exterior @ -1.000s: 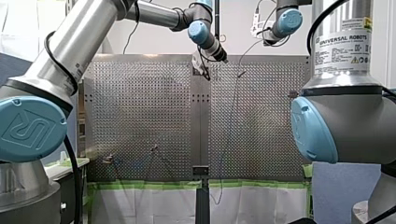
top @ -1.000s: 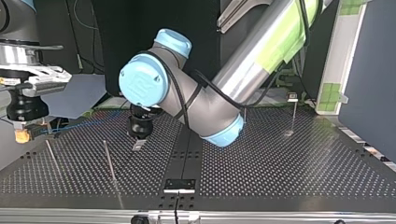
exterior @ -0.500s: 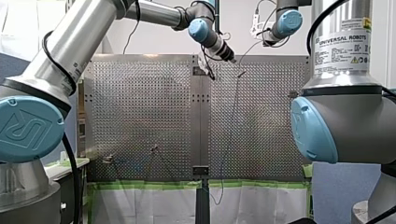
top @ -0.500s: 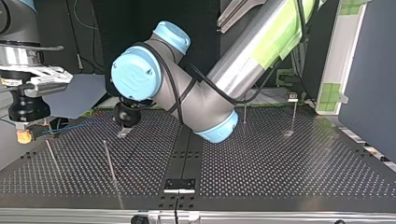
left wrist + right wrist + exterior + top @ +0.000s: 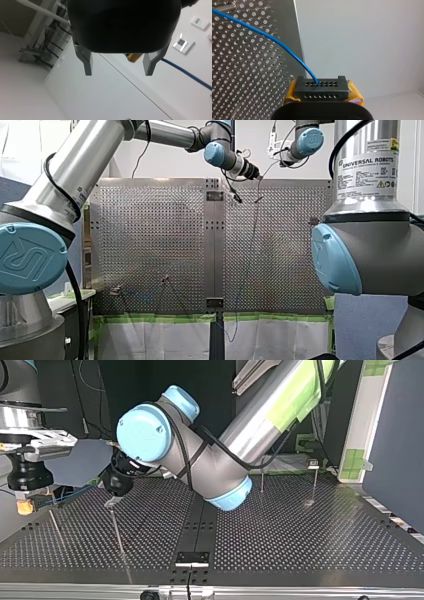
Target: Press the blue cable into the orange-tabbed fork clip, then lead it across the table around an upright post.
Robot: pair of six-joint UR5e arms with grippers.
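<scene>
My right gripper (image 5: 322, 93), with yellow pads (image 5: 355, 94), is shut on a black perforated block (image 5: 322, 86) at the end of the blue cable (image 5: 274, 41). It hangs past the table's edge at the top view's left (image 5: 24, 505), and the blue cable (image 5: 75, 492) trails from it over the table. My left gripper (image 5: 111, 503) hovers well above the table near a thin upright post (image 5: 117, 532), with its metal fingers (image 5: 87, 63) open and empty. Ahead of the left gripper (image 5: 118, 67) I see a yellow pad (image 5: 133, 57) and the blue cable (image 5: 185, 72). No orange-tabbed clip is clear.
Another thin post (image 5: 55, 530) stands at the top view's left. A short post (image 5: 262, 482) and a taller one topped by a small fitting (image 5: 313, 464) stand at its far right. The perforated table (image 5: 300, 540) has a black centre strip (image 5: 197, 530). My left arm's elbow (image 5: 230, 495) hangs low over the middle.
My left arm has swung toward the top view's left, carrying its open gripper from the table's middle to near the post and my right gripper. The right gripper has stayed put.
</scene>
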